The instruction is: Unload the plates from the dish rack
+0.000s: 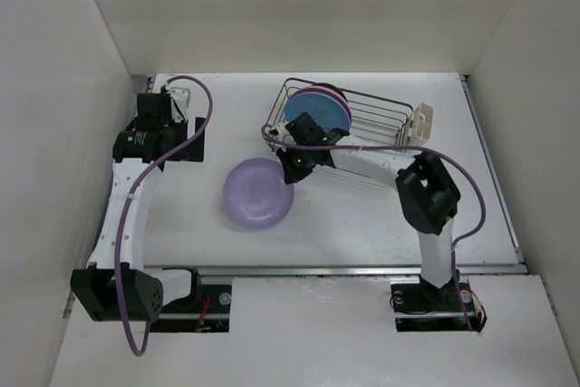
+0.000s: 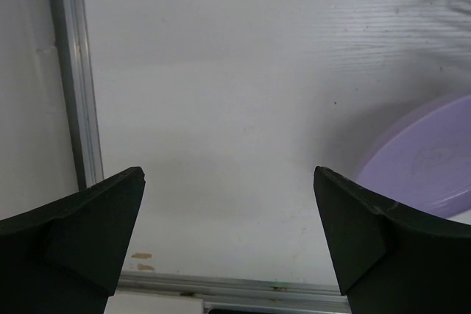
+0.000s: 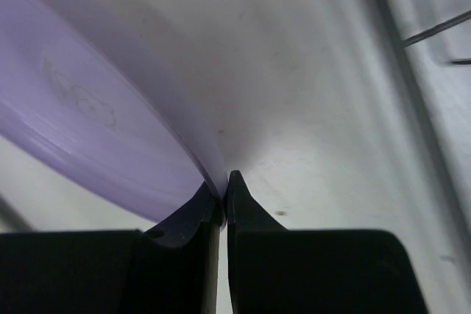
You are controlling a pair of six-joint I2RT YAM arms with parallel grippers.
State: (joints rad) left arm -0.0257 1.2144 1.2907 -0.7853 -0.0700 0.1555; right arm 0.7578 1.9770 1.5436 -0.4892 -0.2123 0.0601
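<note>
Logged the dark metal wire rectangular dish rack as reference, standing on the white table. Noted a small cream cup clipped at the rack's right end.

Counted three plates upright in the rack's left end. Saw a round plain blue plate facing the rack's near side. Saw a round pink plate just behind it, showing only a strip of rim.

Found the round plain lavender plate outside the rack, just in front of its near left corner, hollow side up. Could not tell whether it lies flat on the table or is raised at the edge nearest the rack.

Located the right gripper between that rack corner and the lavender plate. Confirmed in the right wrist view: both black fingertips pressed together on the plate's rim, pinching it.

Located the left gripper well to the left of the rack, touching no plate. Recorded its fingers spread wide apart, bare table between them. Caught the lavender plate's edge at the right of the left wrist view.
</note>
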